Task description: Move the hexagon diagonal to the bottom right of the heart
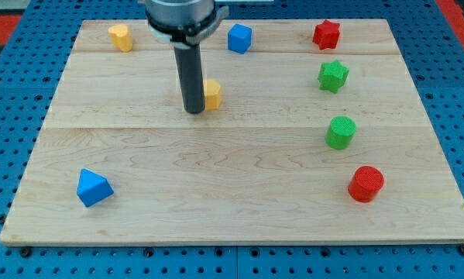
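Note:
A yellow heart [120, 36] lies near the board's top left corner. A yellow hexagon-like block [213, 94] lies right of and below it, in the upper middle of the board. My tip [194, 111] stands right against the left side of this yellow block, and the dark rod hides the block's left edge. The heart is well apart from the tip, up and to the view's left.
A blue cube [239, 37] and a red star [326, 34] lie along the top. A green star [333, 75], a green cylinder [341, 132] and a red cylinder [366, 184] run down the right side. A blue triangle [93, 187] lies at bottom left.

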`<state>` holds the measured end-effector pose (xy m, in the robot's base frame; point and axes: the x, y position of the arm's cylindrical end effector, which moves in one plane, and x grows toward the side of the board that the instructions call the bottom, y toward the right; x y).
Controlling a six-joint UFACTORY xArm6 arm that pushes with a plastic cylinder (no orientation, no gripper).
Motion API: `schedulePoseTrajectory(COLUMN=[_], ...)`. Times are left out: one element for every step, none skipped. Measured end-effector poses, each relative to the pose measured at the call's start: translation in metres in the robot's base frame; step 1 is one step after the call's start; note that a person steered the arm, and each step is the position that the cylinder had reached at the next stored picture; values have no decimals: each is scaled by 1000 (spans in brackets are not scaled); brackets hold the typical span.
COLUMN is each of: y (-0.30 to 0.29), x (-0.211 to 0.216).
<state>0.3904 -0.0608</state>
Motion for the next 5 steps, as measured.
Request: schedulePoseTrajectory(y=[9,19,52,24,-29], x=[-27,11,1,-50,-65])
